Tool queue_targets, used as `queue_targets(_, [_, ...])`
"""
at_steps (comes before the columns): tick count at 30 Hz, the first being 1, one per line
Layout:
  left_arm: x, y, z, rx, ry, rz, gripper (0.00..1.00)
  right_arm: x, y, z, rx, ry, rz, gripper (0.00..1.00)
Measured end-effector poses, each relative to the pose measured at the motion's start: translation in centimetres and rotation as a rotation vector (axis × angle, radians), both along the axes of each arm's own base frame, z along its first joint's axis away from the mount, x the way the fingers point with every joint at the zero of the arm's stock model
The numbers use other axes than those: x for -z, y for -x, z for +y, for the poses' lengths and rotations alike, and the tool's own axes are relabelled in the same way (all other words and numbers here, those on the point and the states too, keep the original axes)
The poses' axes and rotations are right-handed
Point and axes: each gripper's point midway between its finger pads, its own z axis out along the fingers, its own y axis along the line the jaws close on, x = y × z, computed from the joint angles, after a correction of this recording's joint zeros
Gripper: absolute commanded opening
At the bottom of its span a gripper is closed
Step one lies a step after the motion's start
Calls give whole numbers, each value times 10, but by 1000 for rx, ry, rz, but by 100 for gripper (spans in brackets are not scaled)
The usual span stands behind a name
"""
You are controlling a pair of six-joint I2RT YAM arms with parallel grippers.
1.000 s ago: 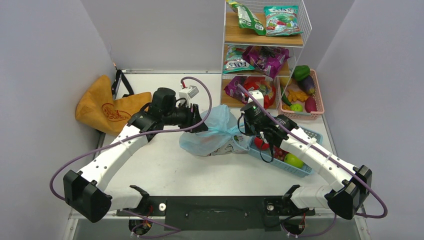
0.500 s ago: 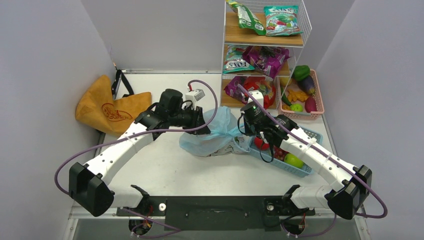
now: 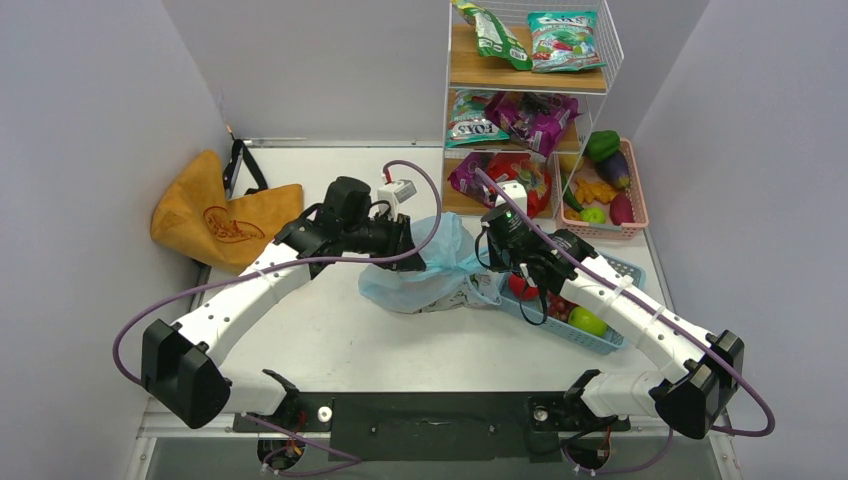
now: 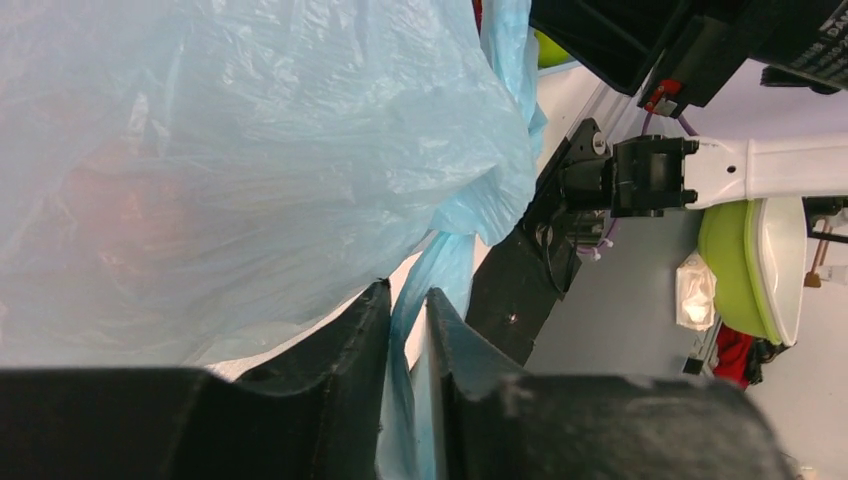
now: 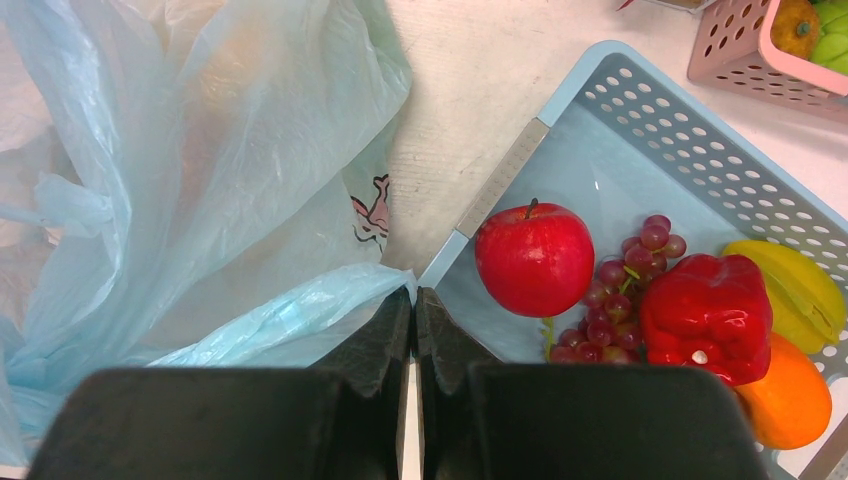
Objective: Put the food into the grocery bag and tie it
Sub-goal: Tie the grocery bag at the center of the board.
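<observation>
The light blue grocery bag (image 3: 420,270) lies crumpled mid-table between both arms. My left gripper (image 3: 408,240) is at its left top. In the left wrist view a twisted handle strip (image 4: 425,290) runs between the jaws of the left gripper (image 4: 408,300), which are closed narrowly on it. A faint orange shape (image 4: 120,220) shows through the bag (image 4: 250,150). My right gripper (image 5: 413,292) is shut, pinching the end of the other handle (image 5: 300,310) at its tips. Loose food lies in the blue basket (image 5: 640,130): a red apple (image 5: 533,258), red grapes (image 5: 620,290) and a red pepper (image 5: 708,312).
A tan tote (image 3: 225,220) lies at the back left. A wire shelf (image 3: 530,90) with snack packets and a pink basket (image 3: 603,185) of vegetables stand at the back right. The blue basket (image 3: 575,310) sits just right of the bag, under the right arm.
My left arm has shifted right and rolled toward the bag, its jaws narrowing on the handle strip. The right arm and the basket have not moved.
</observation>
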Motion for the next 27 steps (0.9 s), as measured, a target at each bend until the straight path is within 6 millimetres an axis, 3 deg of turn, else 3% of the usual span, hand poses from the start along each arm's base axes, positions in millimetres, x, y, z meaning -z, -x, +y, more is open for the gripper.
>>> queue_targets(1, [-1,0,0,2,3,0,0,0,0,0,0,0,0,0])
queue_targets(11, [-10,1,-3,2,26,10,0,0,0,0,-3,3,0,0])
queue_targets(13, [-23,-4,-2,-21,22,-12,0,-3,0,0,-5,3,-2,0])
queue_targets(16, [-64,-17,2,-78,21,-111,0,-21,-3,3,-9,-18,-29,0])
queue_targets(22, [-149,-26,32,-224,27,-349,0,-84,-15,18,-27,-123,-150,0])
queue_targets(25, [-158,-27,55,-310,-16,-407,0,-97,-18,20,-23,-146,-184,0])
queue_targets(27, [-150,-29,66,-361,-54,-414,0,-93,-18,21,-22,-144,-181,0])
